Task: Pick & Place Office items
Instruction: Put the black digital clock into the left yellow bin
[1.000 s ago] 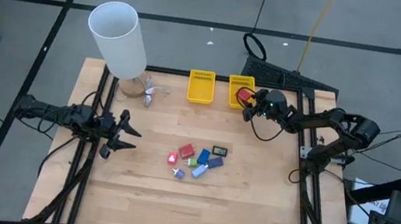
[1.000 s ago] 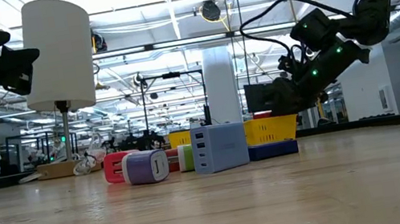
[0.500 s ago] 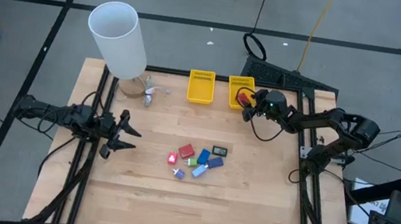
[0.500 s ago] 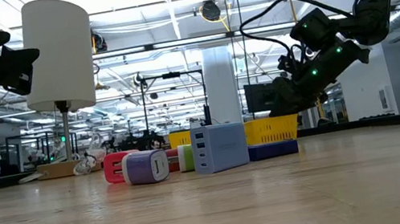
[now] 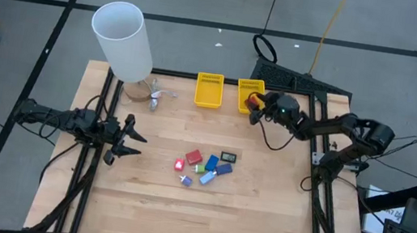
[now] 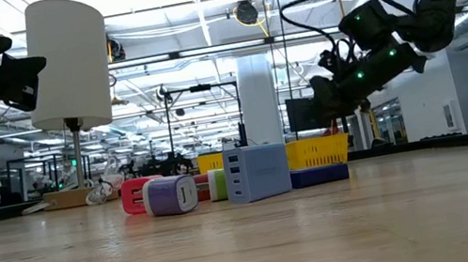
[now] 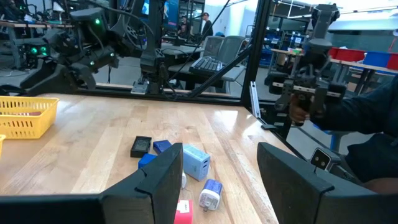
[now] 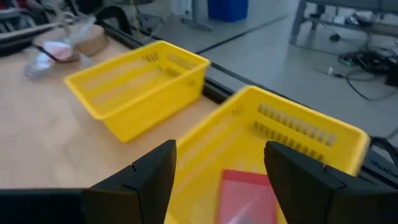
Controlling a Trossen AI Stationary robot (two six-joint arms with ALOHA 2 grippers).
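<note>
In the high view's upper right the right gripper [image 5: 254, 108] hovers over the right basket [image 5: 246, 85], fingers apart and empty above a red item [image 8: 247, 194] probably lying inside, while the other items [image 5: 205, 167] cluster mid-frame and the left gripper [image 5: 130, 141] waits open at left.

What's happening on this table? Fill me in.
The right gripper hangs open above the right yellow basket, and a red item lies inside that basket. The left yellow basket beside it looks empty. The rest of the office items sit clustered mid-table. The left gripper waits open at the table's left side, holding nothing.
</note>
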